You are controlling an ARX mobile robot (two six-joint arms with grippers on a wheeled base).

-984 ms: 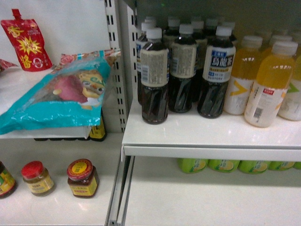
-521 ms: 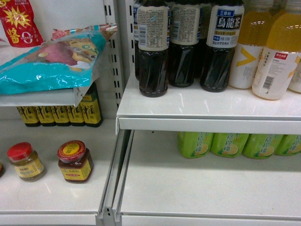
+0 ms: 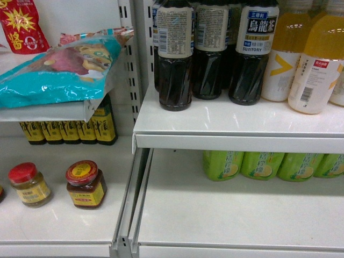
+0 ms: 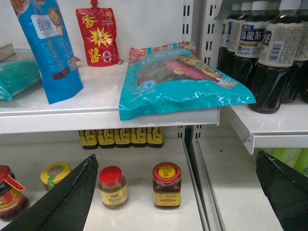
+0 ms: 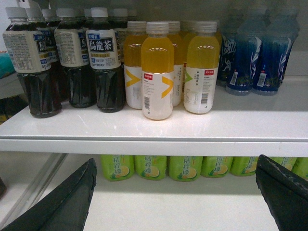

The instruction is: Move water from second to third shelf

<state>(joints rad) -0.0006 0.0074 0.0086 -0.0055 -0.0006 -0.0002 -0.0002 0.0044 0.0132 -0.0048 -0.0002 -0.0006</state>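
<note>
Since no clear water bottle is showing in any view, I am taking the blue bottles as the likeliest "water"; this is a judgement, as their labels are too small to read. They are standing upright in a tight cluster at the right end of the upper shelf, just beside the yellow drink bottles, which are in turn standing next to the dark tea bottles. All rows are facing label-out and sitting back from the edge, as shop stock does. Green bottles are lining the back of the lower shelf, with white board showing in front of them. Which board counts as second or third I cannot tell. The right gripper is hanging spread wide and holding nothing, level with the shelf lip, facing the yellow bottles rather than the blue ones. The left gripper is likewise spread and holding nothing, pointing at the neighbouring bay with the teal bag and the jars, probably keeping clear of the right arm's work.
</note>
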